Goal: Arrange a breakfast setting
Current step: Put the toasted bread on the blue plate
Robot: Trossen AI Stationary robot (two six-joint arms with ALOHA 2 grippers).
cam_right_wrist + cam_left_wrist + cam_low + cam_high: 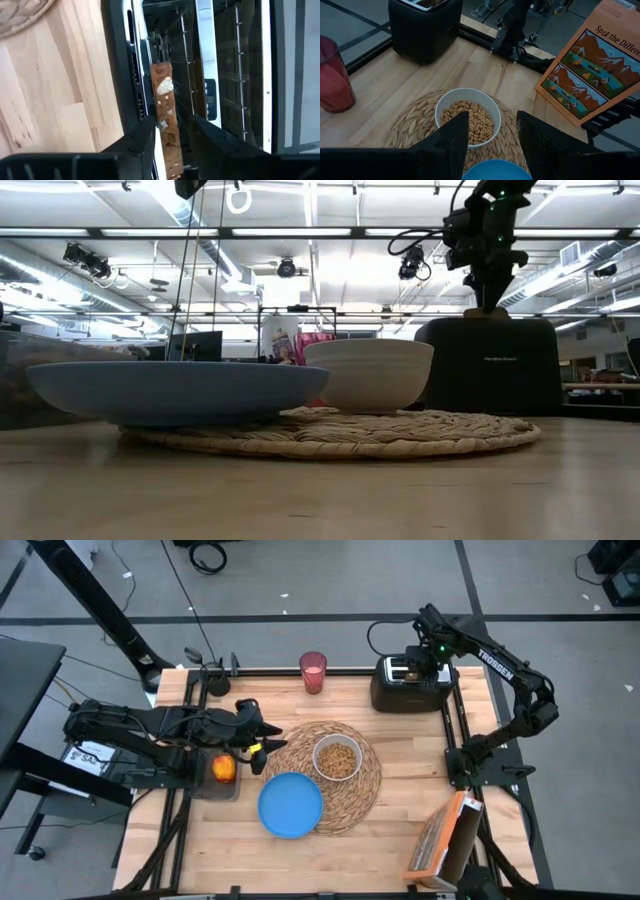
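Note:
A round woven placemat (365,790) lies mid-table. A white bowl (338,758) of cereal rings stands on it. A blue plate (291,805) rests on its near-left edge. A pink cup (313,672) stands at the far edge. A red apple (224,770) sits in a dark holder at the left. My left gripper (262,745) is open and empty just left of the placemat. My right gripper (428,658) points down over the black toaster (400,690), part open around the toast slice (164,100). A spoon stands in a black cup at the far left. My right gripper has the toast slice's upper edge (167,112) between its two parted fingers, across the slice's thickness. The fingers come from above, pointing down. The slice (493,311) stands upright in the toaster's slot, only its top above the toaster.
An orange cereal box (450,840) stands at the near right corner, and it also shows in the left wrist view (595,65). Bare wood lies right of the placemat and along the near edge. Metal frame rails run along both table sides.

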